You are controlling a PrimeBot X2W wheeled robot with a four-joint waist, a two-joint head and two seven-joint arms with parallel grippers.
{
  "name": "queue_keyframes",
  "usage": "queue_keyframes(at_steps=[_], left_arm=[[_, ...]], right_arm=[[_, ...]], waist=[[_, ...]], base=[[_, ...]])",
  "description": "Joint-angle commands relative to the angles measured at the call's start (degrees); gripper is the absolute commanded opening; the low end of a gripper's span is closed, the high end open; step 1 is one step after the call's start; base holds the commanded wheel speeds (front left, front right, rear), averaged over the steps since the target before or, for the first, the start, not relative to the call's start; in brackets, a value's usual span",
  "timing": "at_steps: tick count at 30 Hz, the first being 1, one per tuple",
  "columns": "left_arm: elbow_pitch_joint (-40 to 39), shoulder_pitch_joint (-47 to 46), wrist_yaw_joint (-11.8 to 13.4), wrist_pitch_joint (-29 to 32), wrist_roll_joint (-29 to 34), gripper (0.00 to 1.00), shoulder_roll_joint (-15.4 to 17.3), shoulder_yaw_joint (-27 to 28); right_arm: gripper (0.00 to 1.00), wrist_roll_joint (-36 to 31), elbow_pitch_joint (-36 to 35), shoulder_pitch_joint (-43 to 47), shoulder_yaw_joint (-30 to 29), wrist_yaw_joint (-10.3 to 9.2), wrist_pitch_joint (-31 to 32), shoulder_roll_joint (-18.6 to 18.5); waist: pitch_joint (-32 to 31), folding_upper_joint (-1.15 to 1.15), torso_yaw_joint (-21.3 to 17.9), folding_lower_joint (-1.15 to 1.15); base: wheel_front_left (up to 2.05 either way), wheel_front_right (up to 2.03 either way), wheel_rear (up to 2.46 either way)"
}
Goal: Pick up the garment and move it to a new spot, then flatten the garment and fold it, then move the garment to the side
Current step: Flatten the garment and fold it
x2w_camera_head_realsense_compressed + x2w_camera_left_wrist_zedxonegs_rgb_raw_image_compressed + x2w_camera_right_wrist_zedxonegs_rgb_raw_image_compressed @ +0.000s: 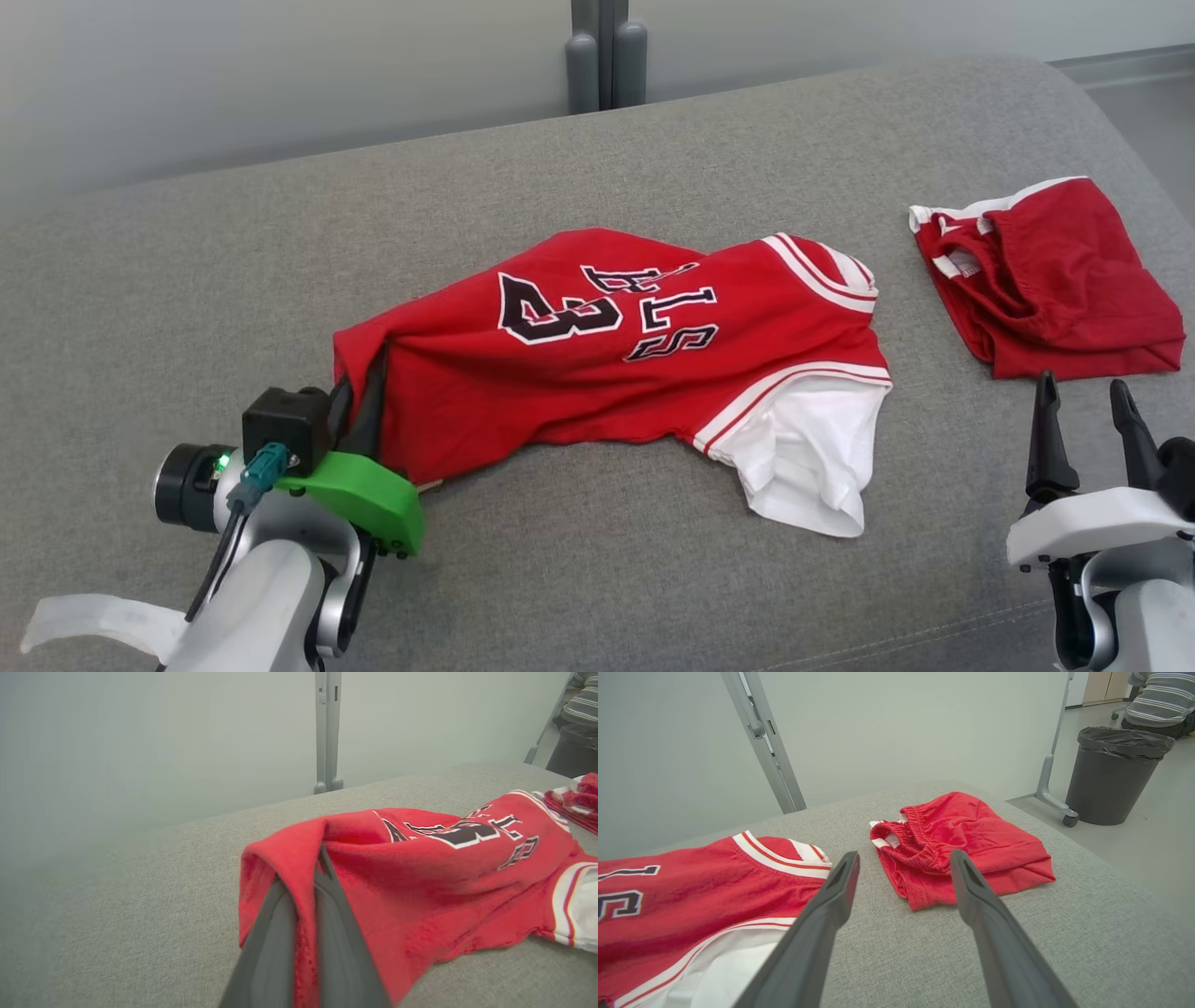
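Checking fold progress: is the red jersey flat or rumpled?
Rumpled: the jersey is bunched into creases, its lettering skewed, and the left gripper is shut on one lifted edge.

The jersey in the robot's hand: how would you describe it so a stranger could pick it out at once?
On the wide grey padded surface lie two red garments. The jersey is the larger, middle one, a corner pinched in the robot's left hand. Unlike the unlettered red shorts to its right, it bears black lettering and a big 3.
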Motion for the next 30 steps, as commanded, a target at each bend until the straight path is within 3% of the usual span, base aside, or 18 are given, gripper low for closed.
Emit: queue_keyframes(at_steps=[1, 5, 12, 22, 23, 24, 25, 27, 30], left_arm=[[-0.53, 0.81, 0.37, 0.78, -0.65, 0.0, 0.87, 0.43], [2.04, -0.12, -1.32, 2.03, -3.19, 0.0, 0.95, 1.38], [17.91, -8.07, -6.39, 0.01, -5.57, 0.0, -0.55, 2.49], [35.63, -18.29, -9.76, -4.47, -5.28, 0.0, -2.56, 2.76], [37.01, -19.03, -10.02, -4.87, -5.2, 0.11, -2.88, 2.73], [38.21, -19.77, -10.03, -5.31, -5.18, 0.34, -3.17, 2.93], [39.25, -20.42, -10.18, -5.65, -5.03, 0.49, -3.42, 2.96], [41.13, -21.3, -10.49, -6.16, -4.89, 1.0, -3.69, 3.0], [42.79, -22.19, -11.24, -6.55, -4.76, 1.0, -4.13, 3.37]], right_arm=[[1.0, 0.34, 0.06, -0.55, 0.31, -0.02, -0.36, -0.21], [1.0, 0.56, 0.4, -1.38, 1.43, -0.02, -0.48, -0.22], [1.0, 0.12, 0.29, -3.41, 2.32, -0.02, -0.48, -0.21], [1.0, 0.59, 0.99, -5.12, 2.66, -0.02, -1.04, -0.21], [1.0, 0.64, 1.1, -5.35, 2.69, -0.02, -1.14, -0.21], [1.0, 0.72, 1.22, -5.61, 2.82, -0.02, -1.13, -0.22], [1.0, 0.8, 1.38, -5.83, 2.99, -0.02, -1.22, -0.21], [1.0, 0.98, 1.62, -6.01, 3.39, -0.02, -1.25, -0.22], [1.0, 0.94, 1.9, -6.34, 3.49, -0.02, -1.5, -0.22]], waist=[[0.4, 0.0, -0.04, 0.0], [1.59, 0.0, -1.0, 0.0], [4.91, 0.0, -4.57, 0.0], [8.03, 0.0, -6.86, 0.0], [8.15, 0.0, -6.83, 0.0], [8.25, 0.0, -6.78, 0.0], [8.33, 0.0, -6.7, 0.0], [8.4, 0.0, -6.48, 0.0], [8.22, 0.0, -5.78, 0.0]], base=[[0.0, 0.0, 0.0], [0.0, 0.0, 0.0], [0.0, 0.0, 0.0], [0.0, 0.0, 0.0], [0.0, 0.0, 0.0], [0.0, 0.0, 0.0], [0.0, 0.0, 0.0], [0.0, 0.0, 0.0], [0.0, 0.0, 0.0]])
